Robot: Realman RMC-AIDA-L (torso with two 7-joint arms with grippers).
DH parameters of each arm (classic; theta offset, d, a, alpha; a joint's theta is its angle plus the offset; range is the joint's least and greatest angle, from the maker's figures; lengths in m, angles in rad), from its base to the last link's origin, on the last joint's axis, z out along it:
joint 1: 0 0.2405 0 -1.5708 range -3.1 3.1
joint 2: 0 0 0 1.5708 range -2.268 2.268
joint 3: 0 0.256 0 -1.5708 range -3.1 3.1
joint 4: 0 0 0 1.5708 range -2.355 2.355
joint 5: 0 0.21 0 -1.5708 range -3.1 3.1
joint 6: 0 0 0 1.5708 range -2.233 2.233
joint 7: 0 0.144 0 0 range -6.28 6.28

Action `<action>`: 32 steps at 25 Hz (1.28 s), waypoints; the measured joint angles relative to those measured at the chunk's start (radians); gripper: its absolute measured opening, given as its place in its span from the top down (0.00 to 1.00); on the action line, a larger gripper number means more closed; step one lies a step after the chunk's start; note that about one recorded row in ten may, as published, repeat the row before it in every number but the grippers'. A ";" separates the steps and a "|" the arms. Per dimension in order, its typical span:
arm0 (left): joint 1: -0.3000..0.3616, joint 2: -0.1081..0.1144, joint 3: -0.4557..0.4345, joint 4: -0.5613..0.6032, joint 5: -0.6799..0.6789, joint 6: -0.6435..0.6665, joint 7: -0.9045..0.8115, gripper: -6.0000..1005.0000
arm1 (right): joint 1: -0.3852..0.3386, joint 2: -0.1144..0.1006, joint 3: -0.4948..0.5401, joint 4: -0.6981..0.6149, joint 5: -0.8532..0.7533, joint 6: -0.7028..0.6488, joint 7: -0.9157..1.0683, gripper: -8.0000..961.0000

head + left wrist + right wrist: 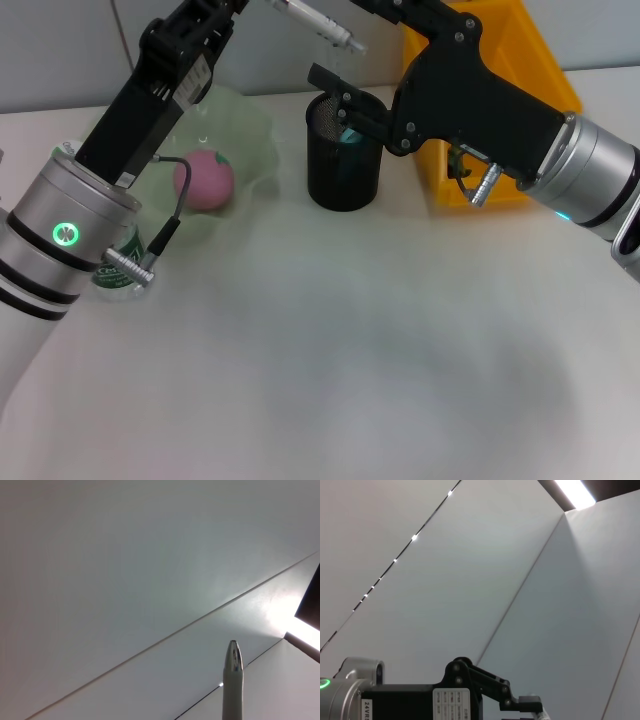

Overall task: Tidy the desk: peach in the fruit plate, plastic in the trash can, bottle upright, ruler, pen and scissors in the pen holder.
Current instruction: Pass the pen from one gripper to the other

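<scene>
**Pen held above the mesh holder**

Only the head view shows the white tabletop (350,350). The left gripper (262,5) holds a white pen (318,25) over the black mesh pen holder (343,150), its jaws partly in sight. A pink peach (203,180) sits in the translucent green fruit plate (250,130). The right gripper (335,100) hovers at the holder; its jaws are partly open. The left wrist view shows only the pen tip and ceiling.

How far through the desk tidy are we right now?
Done: the peach lies in the green fruit plate, and something teal already sits in the black pen holder. In hand: the left arm holds the pen up above the holder, not yet dropped in. The bottle is mostly hidden behind the left arm. Ruler, scissors and plastic are not identifiable.
</scene>
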 joint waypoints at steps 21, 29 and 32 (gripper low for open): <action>0.000 0.000 0.009 0.005 -0.009 0.000 0.012 0.78 | 0.006 0.001 0.004 0.017 0.000 0.012 -0.028 0.31; 0.000 0.000 0.009 0.006 -0.012 0.000 0.016 0.78 | 0.006 0.001 0.004 0.017 0.000 0.012 -0.028 0.31; 0.000 0.000 0.010 0.006 -0.013 0.000 0.016 0.78 | 0.006 0.001 0.008 0.021 0.000 0.011 -0.028 0.32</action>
